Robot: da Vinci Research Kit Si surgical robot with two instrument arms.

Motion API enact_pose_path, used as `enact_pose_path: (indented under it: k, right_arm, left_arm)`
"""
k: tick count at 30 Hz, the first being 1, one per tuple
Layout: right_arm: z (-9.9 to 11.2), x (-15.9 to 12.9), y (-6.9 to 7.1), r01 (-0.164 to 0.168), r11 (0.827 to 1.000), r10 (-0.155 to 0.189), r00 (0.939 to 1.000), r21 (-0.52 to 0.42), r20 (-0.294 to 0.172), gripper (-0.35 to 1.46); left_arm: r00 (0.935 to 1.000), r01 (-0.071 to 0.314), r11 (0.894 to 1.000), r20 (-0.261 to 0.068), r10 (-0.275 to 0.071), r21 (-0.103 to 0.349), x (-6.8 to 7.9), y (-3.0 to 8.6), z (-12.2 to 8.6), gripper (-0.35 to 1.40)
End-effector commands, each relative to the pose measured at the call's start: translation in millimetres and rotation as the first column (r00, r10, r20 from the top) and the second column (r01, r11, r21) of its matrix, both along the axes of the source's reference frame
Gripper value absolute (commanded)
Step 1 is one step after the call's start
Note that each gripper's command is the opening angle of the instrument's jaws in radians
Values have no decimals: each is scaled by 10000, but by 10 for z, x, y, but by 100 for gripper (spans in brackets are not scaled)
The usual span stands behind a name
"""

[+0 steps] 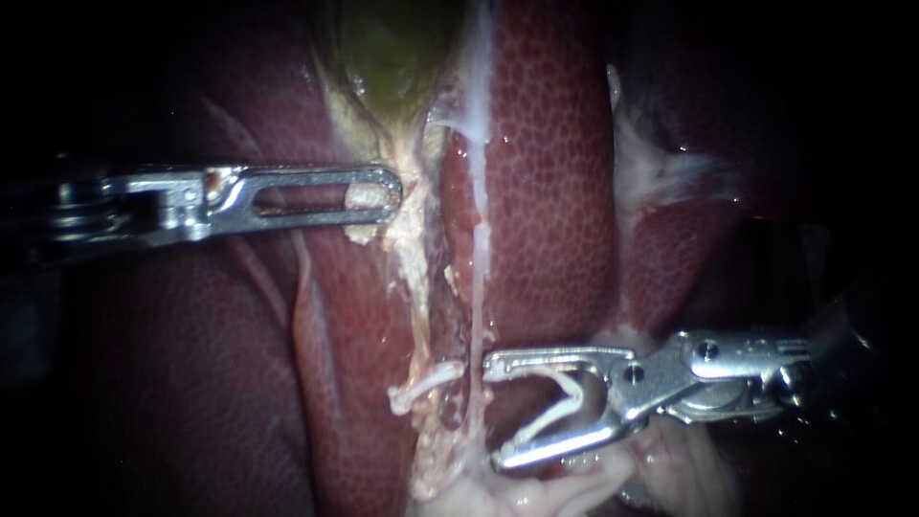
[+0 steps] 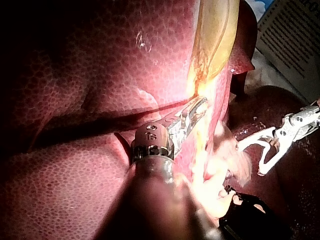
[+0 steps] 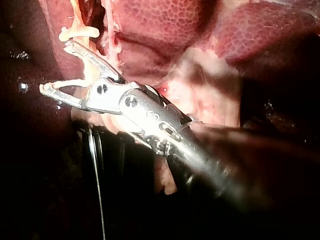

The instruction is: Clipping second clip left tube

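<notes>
Low on the left tube (image 1: 418, 297), near where the pale strands fray out, a white clip (image 1: 426, 383) prob. sits across it. The view is murky there, so take that as likely, not certain. By that reading you're approx. halfway: one clip looks placed, the second isn't on yet.

Your right instrument (image 1: 493, 414) carries that second one. Its pincer stands wide open, w/ a V-shaped loaded clip (image 1: 560, 407) seated between the two jaws, one leg against each. The pincer tips lie just beside the strands, on their right and apart from the left tube. A thin white strand (image 1: 476, 287) runs between the tips and the tube. No part of the tube is inside the loaded clip.

What's left, imo: bring the loaded clip around the left tube, clear of the white clip, then close it.

Your left instrument (image 1: 383, 189) comes in higher up. Its pincer is closed flat on the neck tissue (image 1: 407, 215) just below the gallbladder (image 1: 392, 48), w/ a pale bit showing thru the slot. It looks to be tensioning the strands over the liver (image 1: 546, 191).
</notes>
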State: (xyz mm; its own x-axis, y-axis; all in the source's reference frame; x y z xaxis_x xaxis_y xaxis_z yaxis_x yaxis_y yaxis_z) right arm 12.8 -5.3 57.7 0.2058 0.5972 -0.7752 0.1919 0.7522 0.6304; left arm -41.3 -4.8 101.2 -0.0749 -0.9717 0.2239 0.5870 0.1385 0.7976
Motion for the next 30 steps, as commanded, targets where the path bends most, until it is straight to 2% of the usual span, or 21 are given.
enact_pose_path:
  k: [1,17,23,30]
  right_arm:
    - [0,0,0,4,10000,-4,10000,-1,-2,60]
    - [0,1,0,0,10000,0,10000,-1,1,60]
    - [0,1,0,-1,10000,1,10000,0,1,60]
    - [0,1,0,-3,10000,3,10000,-1,2,60]
  left_arm:
    - [10000,1,10000,4,-1,0,0,0,0,-35]
    - [10000,-36,10000,36,36,30,6,3,-4,-35]
    - [10000,-18,10000,11,18,79,23,13,-15,-35]
    - [9997,238,9997,-16,-238,23,45,26,-31,-35]
